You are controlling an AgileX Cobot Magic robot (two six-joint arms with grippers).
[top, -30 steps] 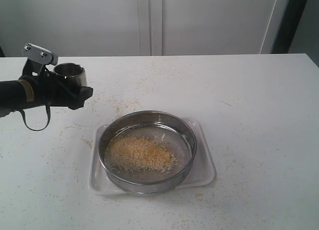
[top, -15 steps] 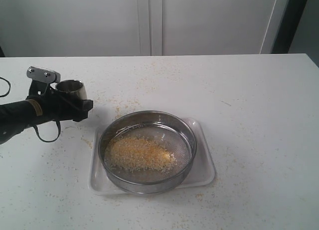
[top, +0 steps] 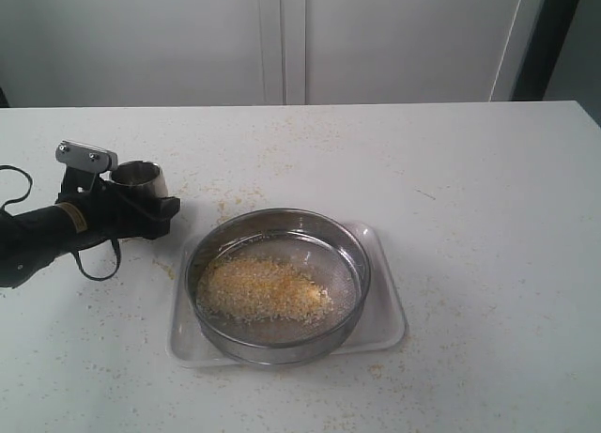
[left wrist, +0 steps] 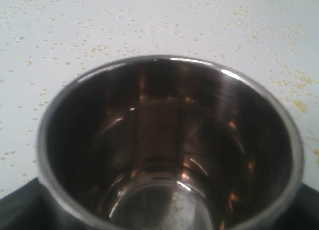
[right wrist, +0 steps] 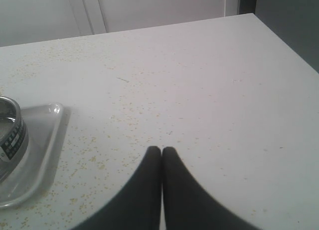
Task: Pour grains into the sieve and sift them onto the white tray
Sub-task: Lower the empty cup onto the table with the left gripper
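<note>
Left end effector [top: 141,206] pinches the steel cup [top: 137,176] by its sides, upright, near the left edge of the worktop [top: 470,189]. It has sunk toward the surface, drifting a little toward the sieve, and is now still; whether the cup's base has touched down I cannot tell. The wrist view shows the cup bare inside. The grains [top: 263,289] lie heaped on the mesh of the sieve [top: 282,214], which sits on the tray [top: 387,325] toward the near edge. So the pouring looks finished and the cup is probably being parked; the sifting is not yet done. Right end effector [right wrist: 162,151] has its fingers pressed together, holding nothing, well above the worktop just beyond the tray's corner.
</note>
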